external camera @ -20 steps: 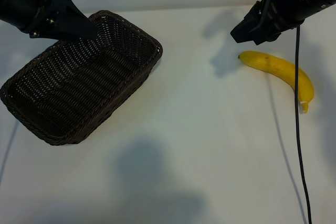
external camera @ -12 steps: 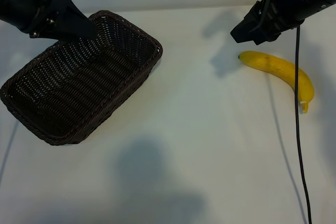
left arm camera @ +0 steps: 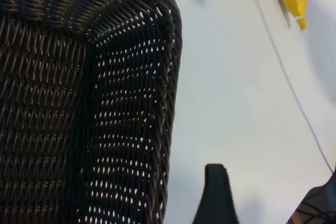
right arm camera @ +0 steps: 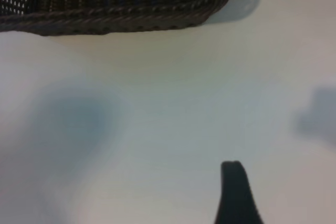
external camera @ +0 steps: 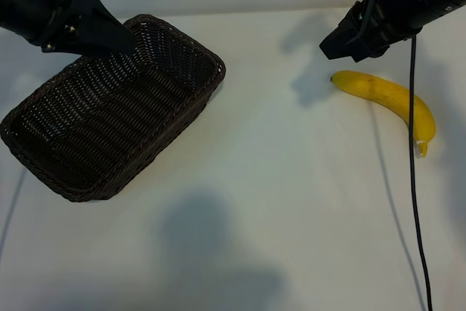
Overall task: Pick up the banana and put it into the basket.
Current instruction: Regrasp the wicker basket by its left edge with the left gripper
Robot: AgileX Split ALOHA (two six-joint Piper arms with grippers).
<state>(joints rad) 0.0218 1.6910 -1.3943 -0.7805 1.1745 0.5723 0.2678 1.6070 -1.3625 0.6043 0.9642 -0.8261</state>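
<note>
A white table (external camera: pixel 277 202) fills the exterior view, seen steeply from above. On its left side sits the basket (external camera: pixel 109 111), a dark brown woven wicker rectangle with rounded corners and a braided rim, set at a slant and holding nothing. Above the basket's far edge hangs the left gripper (external camera: pixel 124 40), black and angled downward; its fingers stand wide apart and hold nothing, with one dark fingertip (left arm camera: pixel 216 195) showing in the left wrist view over bare table just beside the basket wall. At the upper right hangs the right gripper (external camera: pixel 336 47), also black and tilted down, close to the banana's dark end but apart from it. Its fingers appear spread with nothing between them, though only one fingertip (right arm camera: pixel 237 192) shows in its wrist view, so this is less certain. The banana (external camera: pixel 389 100) lies flat on the table at the right, well apart from the basket, curved and bright yellow. A thin black cable (external camera: pixel 413 202) crosses over it.
</note>
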